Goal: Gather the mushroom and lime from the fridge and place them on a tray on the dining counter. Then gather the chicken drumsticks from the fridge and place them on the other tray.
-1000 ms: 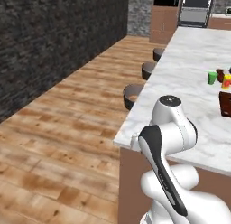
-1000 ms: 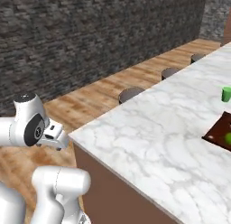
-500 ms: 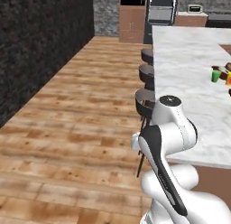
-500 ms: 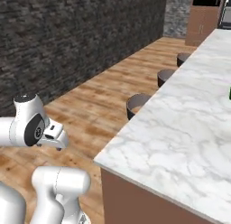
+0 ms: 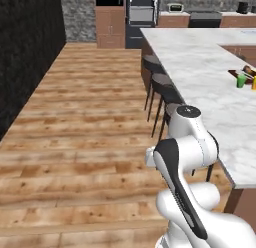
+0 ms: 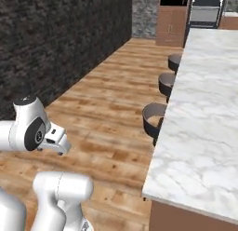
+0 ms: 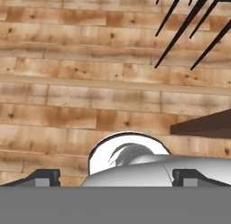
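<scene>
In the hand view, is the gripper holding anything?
No, the gripper has its two finger tips standing wide apart with the wooden floor and part of the robot's white arm beyond them.

Glossy white rounded arm (image 5: 192, 142) with dark grey joint bands, round cap, bulbous white base

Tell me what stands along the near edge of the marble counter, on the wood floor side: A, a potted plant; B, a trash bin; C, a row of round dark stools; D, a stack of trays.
C: three round dark stools line up beside the marble counter over the wood floor.
</scene>
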{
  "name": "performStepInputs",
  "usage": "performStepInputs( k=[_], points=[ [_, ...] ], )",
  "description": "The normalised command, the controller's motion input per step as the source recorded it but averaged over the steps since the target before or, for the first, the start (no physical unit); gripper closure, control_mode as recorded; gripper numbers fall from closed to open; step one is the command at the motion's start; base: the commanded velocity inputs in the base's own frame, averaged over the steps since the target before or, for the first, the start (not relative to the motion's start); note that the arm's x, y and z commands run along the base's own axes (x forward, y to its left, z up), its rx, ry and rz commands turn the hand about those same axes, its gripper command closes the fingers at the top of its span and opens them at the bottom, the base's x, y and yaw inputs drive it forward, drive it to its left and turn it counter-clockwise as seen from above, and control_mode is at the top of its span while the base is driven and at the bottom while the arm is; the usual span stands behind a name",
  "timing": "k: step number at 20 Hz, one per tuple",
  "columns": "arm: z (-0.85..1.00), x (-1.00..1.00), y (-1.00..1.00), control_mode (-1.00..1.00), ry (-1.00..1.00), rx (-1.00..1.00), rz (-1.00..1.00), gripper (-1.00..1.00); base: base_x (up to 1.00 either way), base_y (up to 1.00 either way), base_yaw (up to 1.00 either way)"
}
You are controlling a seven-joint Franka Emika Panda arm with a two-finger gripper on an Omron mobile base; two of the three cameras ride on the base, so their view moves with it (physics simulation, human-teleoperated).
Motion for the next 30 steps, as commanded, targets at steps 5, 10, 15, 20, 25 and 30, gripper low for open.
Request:
performStepInputs(
  k=[5, 10, 15, 20, 25, 30],
  points=[
    [0.00, 0.00, 0.00, 1.00, 0.00, 0.00, 0.00, -1.00, 1.00, 0.83, -0.34],
    [0.00, 0.00, 0.00, 1.00, 0.00, 0.00, 0.00, -1.00, 1.00, 0.82, -0.35],
    [0.00, 0.00, 0.00, 1.00, 0.00, 0.00, 0.00, -1.00, 1.00, 0.76, -0.38],
    [0.00, 0.00, 0.00, 1.00, 0.00, 0.00, 0.00, -1.00, 1.00, 0.75, -0.39],
    [0.00, 0.00, 0.00, 1.00, 0.00, 0.00, 0.00, -1.00, 1.00, 0.76, -0.38],
    [0.00, 0.00, 0.00, 1.00, 0.00, 0.00, 0.00, -1.00, 1.00, 0.77, -0.37]
  ],
)
